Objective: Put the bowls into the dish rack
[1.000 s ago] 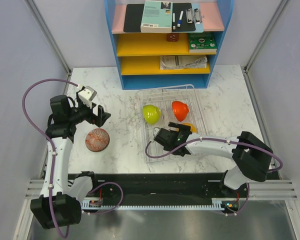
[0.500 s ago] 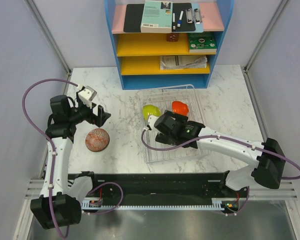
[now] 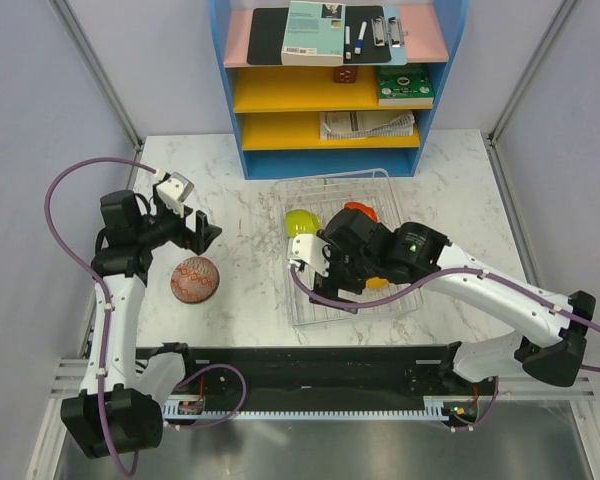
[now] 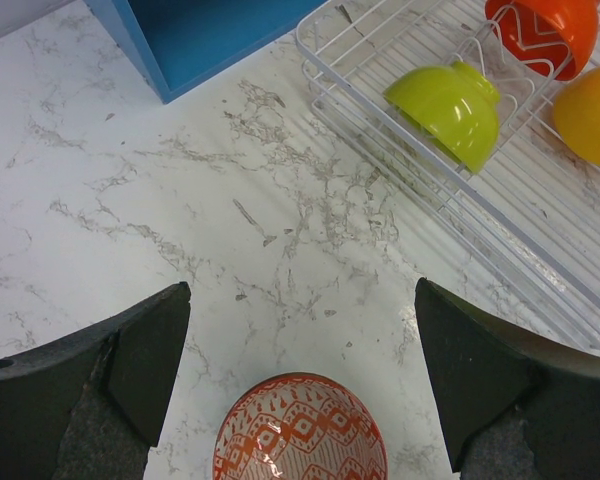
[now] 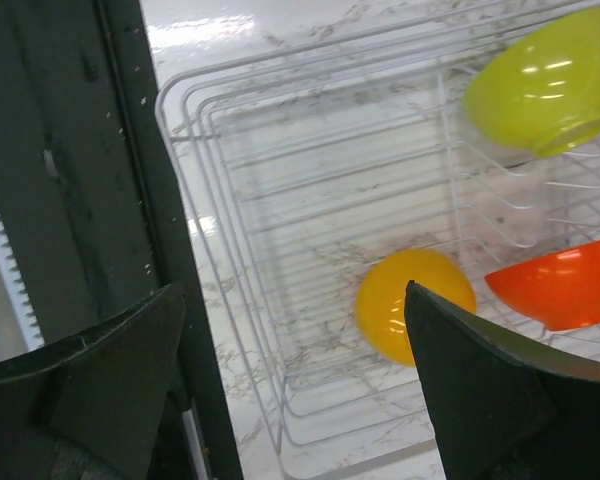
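Note:
The wire dish rack (image 3: 302, 312) lies right of centre. In it are a lime-green bowl (image 3: 300, 222), a red-orange bowl (image 3: 360, 209) and an orange-yellow bowl (image 3: 379, 284), the last two partly hidden by my right arm. My right gripper (image 3: 315, 268) hovers open and empty over the rack's near left part (image 5: 210, 250), with the orange-yellow bowl (image 5: 412, 300) below its right finger. A red-patterned bowl (image 3: 195, 279) sits upside down on the marble left of the rack. My left gripper (image 3: 204, 232) hangs open just behind it; the bowl (image 4: 300, 430) shows below my empty fingers.
A blue-and-yellow shelf unit (image 3: 335, 90) with books and pens stands at the back, close behind the rack. A black rail (image 3: 310, 365) runs along the near table edge. Grey walls close in both sides.
My right arm has risen and turned over the rack, its gripper shifting slightly to the left and toward the near table edge. The left arm and the patterned bowl have stayed put.

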`<state>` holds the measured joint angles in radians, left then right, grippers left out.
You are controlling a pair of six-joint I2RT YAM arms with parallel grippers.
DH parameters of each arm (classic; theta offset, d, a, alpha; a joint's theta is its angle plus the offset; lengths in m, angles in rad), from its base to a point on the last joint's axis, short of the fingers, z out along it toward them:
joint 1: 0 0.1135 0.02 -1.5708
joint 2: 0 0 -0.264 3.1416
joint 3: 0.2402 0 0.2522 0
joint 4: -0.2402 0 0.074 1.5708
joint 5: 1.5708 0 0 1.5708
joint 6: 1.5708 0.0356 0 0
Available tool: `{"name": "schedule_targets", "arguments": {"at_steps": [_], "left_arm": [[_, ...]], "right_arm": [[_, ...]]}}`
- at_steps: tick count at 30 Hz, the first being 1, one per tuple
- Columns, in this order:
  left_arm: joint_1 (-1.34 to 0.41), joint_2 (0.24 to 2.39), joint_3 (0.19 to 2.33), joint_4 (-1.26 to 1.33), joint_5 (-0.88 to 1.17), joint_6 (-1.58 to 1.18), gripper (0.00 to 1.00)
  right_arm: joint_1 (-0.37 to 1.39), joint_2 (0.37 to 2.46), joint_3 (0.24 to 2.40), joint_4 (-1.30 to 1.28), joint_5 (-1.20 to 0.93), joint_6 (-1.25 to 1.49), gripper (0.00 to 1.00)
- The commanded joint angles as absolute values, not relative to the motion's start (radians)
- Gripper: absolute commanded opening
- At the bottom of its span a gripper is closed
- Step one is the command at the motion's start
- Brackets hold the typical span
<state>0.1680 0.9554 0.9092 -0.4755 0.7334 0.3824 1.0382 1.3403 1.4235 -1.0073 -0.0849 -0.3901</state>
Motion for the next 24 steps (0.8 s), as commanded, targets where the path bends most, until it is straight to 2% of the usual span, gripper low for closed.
{"name": "schedule_targets", "arguments": {"at_steps": [1, 12, 24], "left_arm": [[0.173, 0.96, 0.93, -0.472, 0.727, 0.383, 1.0], [0.173, 0.976, 0.936, -0.476, 0.73, 0.382, 1.0], [0.173, 0.986, 0.937, -0.476, 0.736, 0.385, 1.0]], "right_arm": [[1.048, 1.341, 1.367, -1.08, -0.221, -0.426, 0.98], [1.075, 1.393, 1.23, -0.98, -0.135, -0.433, 0.98], [1.081, 1.491, 1.124, -0.77, 0.119, -0.442, 0.98]]}}
